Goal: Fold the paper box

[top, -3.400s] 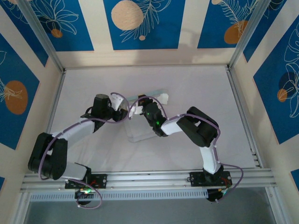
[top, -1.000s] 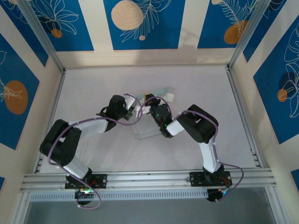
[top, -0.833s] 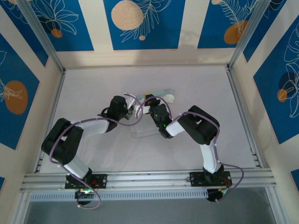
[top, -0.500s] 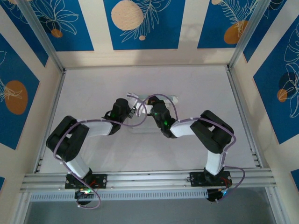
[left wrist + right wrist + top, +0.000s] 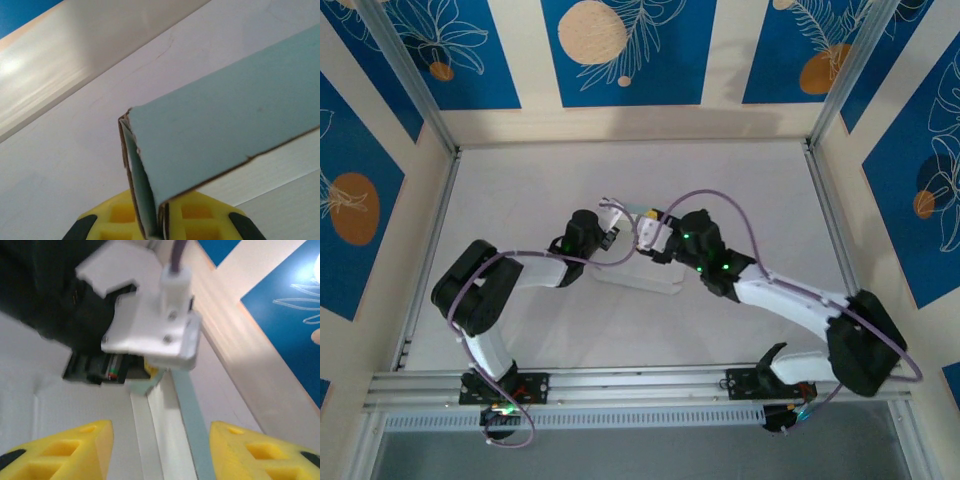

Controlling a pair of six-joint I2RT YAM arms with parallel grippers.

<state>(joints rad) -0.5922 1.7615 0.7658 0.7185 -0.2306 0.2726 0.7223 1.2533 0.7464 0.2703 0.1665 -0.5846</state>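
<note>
1. Right arm has swung its elbow far out to the right and lower than a second ago. The right gripper (image 5: pixel 160 455) has gone from closed to fingers well apart. The left arm has pushed further toward the middle.
2. The paper box (image 5: pixel 645 278) sits mid-tabletop (image 5: pixel 520 190), between the two grippers. One white panel lies flat and a pale green flap is raised off the surface.
3. The left gripper (image 5: pixel 155 226) is clamped on the folded edge of that green flap. In the left wrist view, two layers of card meet in a sharp crease right between its yellow fingers.
4. The right gripper holds nothing. It hangs over the white panel and a green strip, with the left arm's wrist just ahead of it.
5. The card looks thin and light, with a raw brown cut edge. It will probably keep a crease well, but it will bow or dent if it is squeezed away from a fold line. On the smooth tabletop it is likely to slide when pushed unless something pins it.
6. The best hold is a shallow pinch on a flap's edge close to its crease, while the other gripper presses the flat panel down. The two wrists are crowded together, so a collision is the main risk.
</note>
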